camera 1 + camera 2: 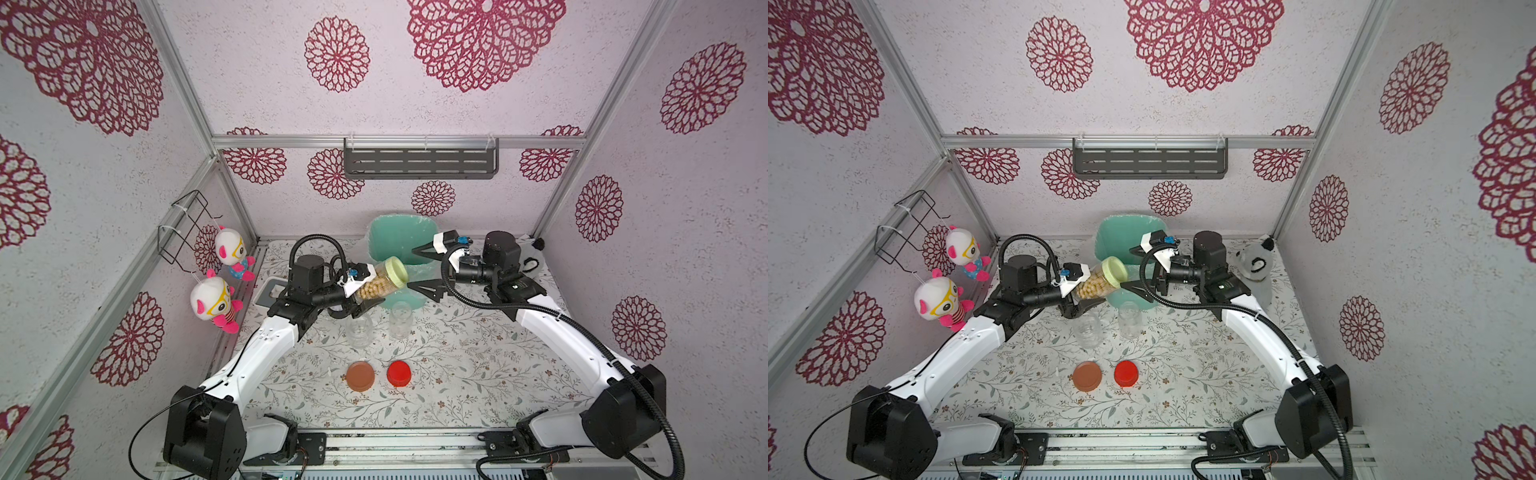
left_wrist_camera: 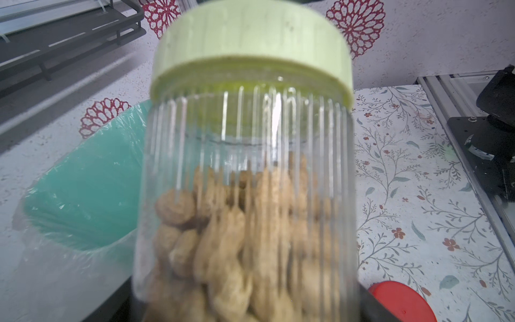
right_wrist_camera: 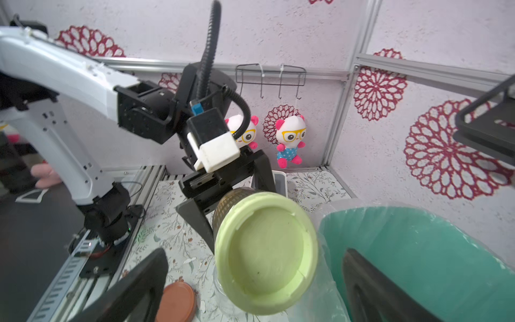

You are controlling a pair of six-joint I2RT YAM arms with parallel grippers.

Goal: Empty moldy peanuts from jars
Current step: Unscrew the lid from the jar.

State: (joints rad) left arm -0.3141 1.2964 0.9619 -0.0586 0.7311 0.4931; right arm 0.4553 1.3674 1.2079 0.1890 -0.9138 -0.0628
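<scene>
Left tool [image 1: 365, 293] is pinching the peanut jar [image 1: 376, 286] by its body, mid-frame in both top views. The jar is tilted and lifted off the bench [image 1: 478, 365], its pale green lid [image 1: 397, 272] on and facing the teal bin [image 1: 388, 235]. Peanuts [image 2: 237, 237] fill the end away from the lid. Right tool [image 1: 412, 268] is spread wide, fingers either side of the lid, contact unclear. Empty jar [image 1: 359, 330] and second empty jar [image 1: 401, 320] stand upright just below centre. Brown lid [image 1: 360, 376] and red lid [image 1: 400, 373] lie lower centre.
</scene>
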